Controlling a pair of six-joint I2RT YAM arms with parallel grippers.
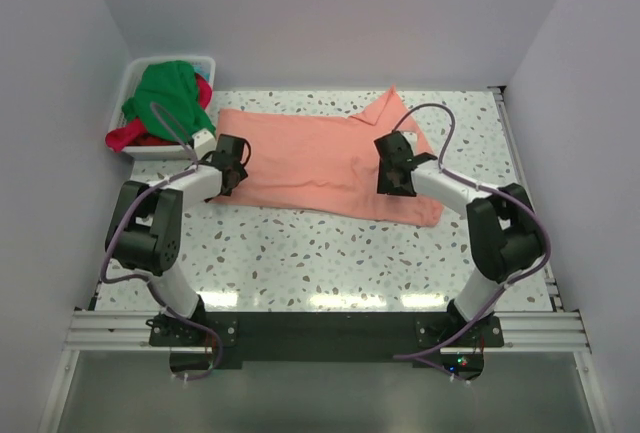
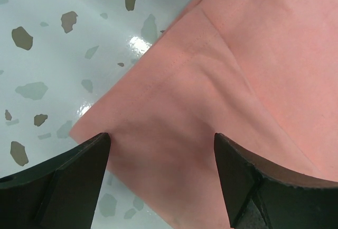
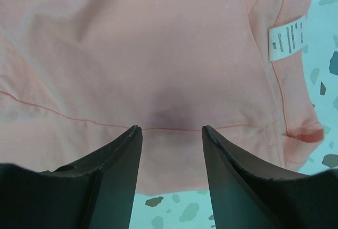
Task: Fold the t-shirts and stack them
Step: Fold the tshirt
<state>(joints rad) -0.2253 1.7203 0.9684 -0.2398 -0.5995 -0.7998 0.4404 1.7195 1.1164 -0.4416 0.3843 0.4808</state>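
Observation:
The salmon-pink t-shirt (image 1: 320, 158) lies spread across the back of the table, partly folded, with a sleeve pointing up at the back right. My left gripper (image 1: 233, 165) is open just above its left corner (image 2: 174, 128), fingers astride the cloth. My right gripper (image 1: 395, 175) is open above its right part (image 3: 158, 54), near a seam and a white care label (image 3: 288, 37). The bright green t-shirt (image 1: 168, 91) and the red-magenta t-shirt (image 1: 130, 136) lie bunched in the white tub (image 1: 133, 71) at the back left.
The speckled tabletop (image 1: 330, 253) stretches in front of the pink shirt. Grey walls close in the left, back and right. A metal rail (image 1: 320, 328) runs along the near edge by the arm bases.

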